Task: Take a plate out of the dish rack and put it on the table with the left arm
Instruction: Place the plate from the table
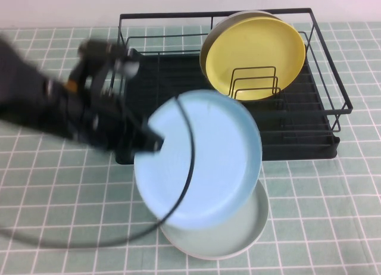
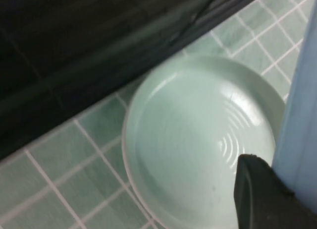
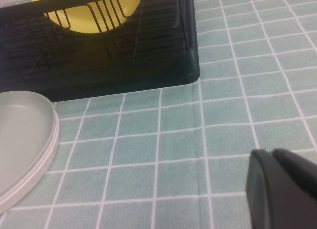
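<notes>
My left gripper (image 1: 156, 143) is shut on the left rim of the light sky-blue plate (image 1: 202, 162). It holds the plate tilted in the air, in front of the black dish rack (image 1: 333, 105) and above the tiled table (image 1: 321, 215). The plate hangs partly over a pale mint-green plate (image 1: 238, 242) that lies on the table. In the left wrist view one black finger (image 2: 257, 194) presses against the blue plate's edge (image 2: 302, 115), with the mint-green plate (image 2: 198, 144) below. My right gripper (image 3: 271, 152) is shut and empty, low over the tiles to the right of the rack; it is out of the high view.
A yellow plate (image 1: 256, 52) stands upright in the rack's wire dividers, with a greyish plate rim (image 1: 238, 16) behind it. The left arm's black cable (image 1: 187, 168) loops across the blue plate. The rack's corner (image 3: 190, 73) and the mint-green plate (image 3: 25, 140) show in the right wrist view.
</notes>
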Action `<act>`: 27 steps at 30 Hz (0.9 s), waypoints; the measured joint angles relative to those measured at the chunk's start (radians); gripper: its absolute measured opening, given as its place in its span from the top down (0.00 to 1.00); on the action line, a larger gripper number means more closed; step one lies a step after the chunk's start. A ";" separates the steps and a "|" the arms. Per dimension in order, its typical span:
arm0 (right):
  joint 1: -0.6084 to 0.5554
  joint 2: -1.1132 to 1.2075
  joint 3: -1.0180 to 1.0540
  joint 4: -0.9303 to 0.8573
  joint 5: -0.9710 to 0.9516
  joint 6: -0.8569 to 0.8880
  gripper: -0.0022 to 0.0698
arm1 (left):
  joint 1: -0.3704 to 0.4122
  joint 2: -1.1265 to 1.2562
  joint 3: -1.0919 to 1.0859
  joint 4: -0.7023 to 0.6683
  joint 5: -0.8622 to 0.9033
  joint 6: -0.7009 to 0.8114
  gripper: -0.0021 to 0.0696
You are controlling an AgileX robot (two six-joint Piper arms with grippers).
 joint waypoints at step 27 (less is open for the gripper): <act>0.000 0.000 0.000 0.000 0.000 0.000 1.00 | 0.000 0.155 0.242 -0.359 -0.129 0.374 0.38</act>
